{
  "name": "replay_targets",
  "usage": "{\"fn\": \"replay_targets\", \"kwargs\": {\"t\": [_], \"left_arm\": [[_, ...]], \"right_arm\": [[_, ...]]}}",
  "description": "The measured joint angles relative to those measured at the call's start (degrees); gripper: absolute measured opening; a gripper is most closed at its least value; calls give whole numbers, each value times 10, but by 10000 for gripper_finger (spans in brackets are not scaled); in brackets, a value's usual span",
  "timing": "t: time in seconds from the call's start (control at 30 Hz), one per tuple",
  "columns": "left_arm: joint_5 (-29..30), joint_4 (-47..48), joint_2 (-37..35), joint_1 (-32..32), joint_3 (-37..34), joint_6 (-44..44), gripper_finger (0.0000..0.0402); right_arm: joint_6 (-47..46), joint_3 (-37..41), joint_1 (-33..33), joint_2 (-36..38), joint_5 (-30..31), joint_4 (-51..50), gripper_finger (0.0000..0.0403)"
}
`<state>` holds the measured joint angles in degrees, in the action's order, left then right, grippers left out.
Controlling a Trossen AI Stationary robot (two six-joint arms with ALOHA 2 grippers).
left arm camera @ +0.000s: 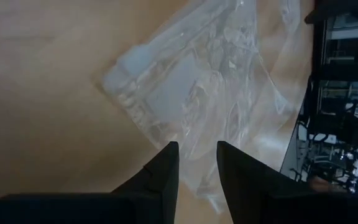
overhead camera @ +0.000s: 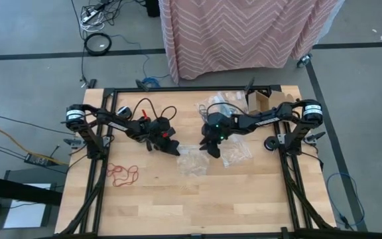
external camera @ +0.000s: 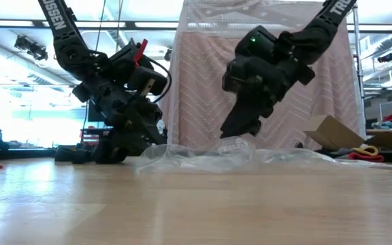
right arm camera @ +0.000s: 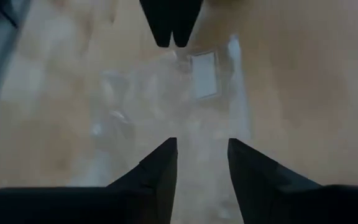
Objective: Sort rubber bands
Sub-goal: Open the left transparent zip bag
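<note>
I have both arms reaching in toward the middle of the table (overhead camera: 178, 199). My left gripper (overhead camera: 172, 149) is down low at the far-left edge of a clear plastic bag (overhead camera: 192, 163); from the left wrist view its fingers (left arm camera: 164, 168) stand a little apart with nothing between them, and the bag (left arm camera: 191, 93) lies flat on the wood just past the tips. My right gripper (overhead camera: 212, 150) hangs just above the bag's other side, tips close to the crinkled plastic in the low view (external camera: 240, 129). Its fingers (right arm camera: 160, 165) are spread with a gap and grip nothing; the bag (right arm camera: 166, 99) lies below them, and I can see the left gripper's tips (right arm camera: 171, 28) facing mine across it.

The only rubber bands I can make out are a red cluster (overhead camera: 123, 174) lying on the table toward its left edge, nearer the front than either gripper. It is well apart from the right gripper and near, but not touching, the left one. More clear bags (overhead camera: 234, 154) lie beside the right arm, and a cardboard box (overhead camera: 260, 101) stands by the far right corner.
</note>
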<state>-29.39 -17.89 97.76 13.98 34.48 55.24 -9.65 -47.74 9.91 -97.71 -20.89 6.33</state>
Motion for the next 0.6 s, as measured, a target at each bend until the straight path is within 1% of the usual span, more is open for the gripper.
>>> {"fn": "replay_targets", "kwargs": {"t": [0.07, 0.1, 0.2, 0.33, 0.6], "left_arm": [[2, -3, 0, 0, 0, -2, 117], [2, -4, 0, 0, 0, -3, 117], [1, -12, 0, 0, 0, -5, 117], [1, -13, 0, 0, 4, -8, 117], [6, -21, 1, 1, 8, -13, 117]], "right_arm": [[41, -6, 0, 0, 39, -22, 143], [55, -6, 1, 0, 48, -31, 147], [83, -5, 10, -6, 29, -37, 159], [116, -5, 11, -6, 34, -50, 175], [126, -5, 16, -6, 38, -40, 190]]}}
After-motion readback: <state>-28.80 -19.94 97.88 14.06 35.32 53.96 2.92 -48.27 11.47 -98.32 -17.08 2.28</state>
